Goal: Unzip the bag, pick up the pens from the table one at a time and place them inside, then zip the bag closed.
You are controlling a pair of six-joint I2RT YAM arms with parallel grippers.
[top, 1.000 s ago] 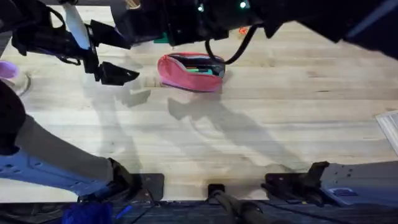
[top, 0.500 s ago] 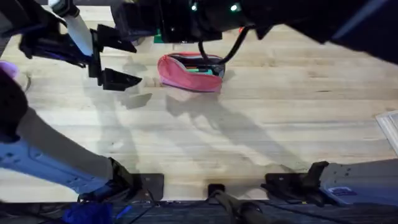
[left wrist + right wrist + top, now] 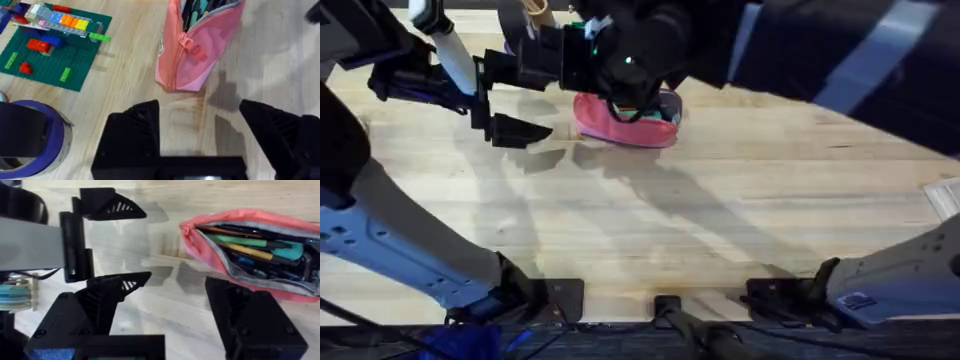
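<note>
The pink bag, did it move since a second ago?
No. The bag lies on the same table planks, with its end at the same spot.

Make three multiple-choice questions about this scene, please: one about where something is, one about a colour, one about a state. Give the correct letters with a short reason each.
1. Where does the bag rest?
A. On the bare wooden table
B. On the green baseplate
C. Inside the roll of purple tape

2. What colour is the outside of the bag?
A. Blue
B. Pink
C. Yellow

3. In what state is the bag's zipper?
A. Fully closed
B. Open, with pens showing inside
C. Torn off the bag

Answers:
1. A: the left wrist view shows the bag lying on the wood, apart from the baseplate and the tape.
2. B: its fabric is pink in all three views.
3. B: the right wrist view looks into the open mouth, where several pens lie against the grey lining.

The left gripper and the right gripper are both open near the bag.
</note>
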